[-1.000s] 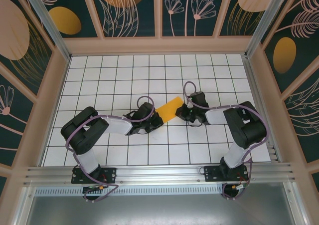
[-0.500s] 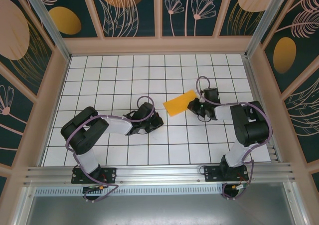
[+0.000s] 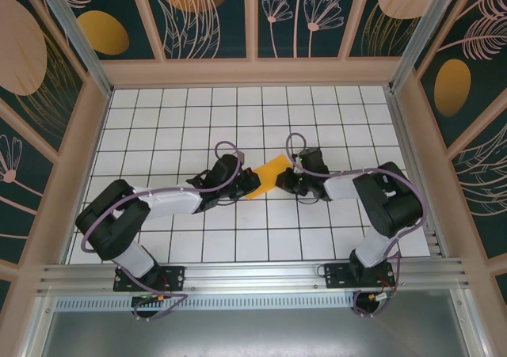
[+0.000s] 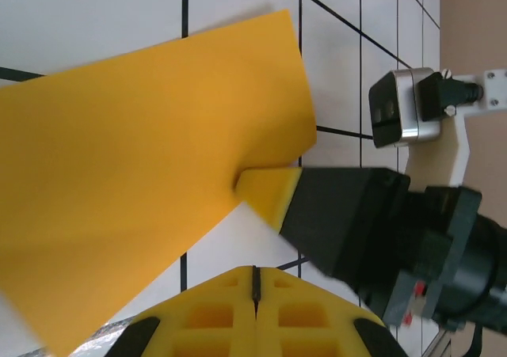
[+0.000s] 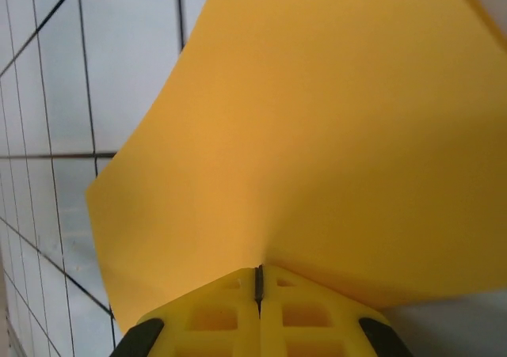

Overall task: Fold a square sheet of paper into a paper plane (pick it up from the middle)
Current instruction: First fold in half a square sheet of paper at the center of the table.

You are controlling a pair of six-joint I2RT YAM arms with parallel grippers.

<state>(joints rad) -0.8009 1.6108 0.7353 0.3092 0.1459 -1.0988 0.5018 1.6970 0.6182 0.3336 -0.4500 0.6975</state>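
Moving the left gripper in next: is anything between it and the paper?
Nothing visible. The left gripper, shut, sits just short of the square sheet of paper, bare tile between. The right gripper pinches the sheet's edge off to the side.

I work in a purpose-built robot test cell: beneath my left tool (image 3: 250, 184) and right tool (image 3: 283, 181) lies a white grid-ruled desk (image 3: 158, 112), around them wood-framed painted wall panels (image 3: 210, 17), behind them an aluminium mounting rail (image 3: 253, 276).

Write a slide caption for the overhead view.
Right gripper pinches a thin orange-yellow paper sheet over the white gridded table, left gripper close beside it.
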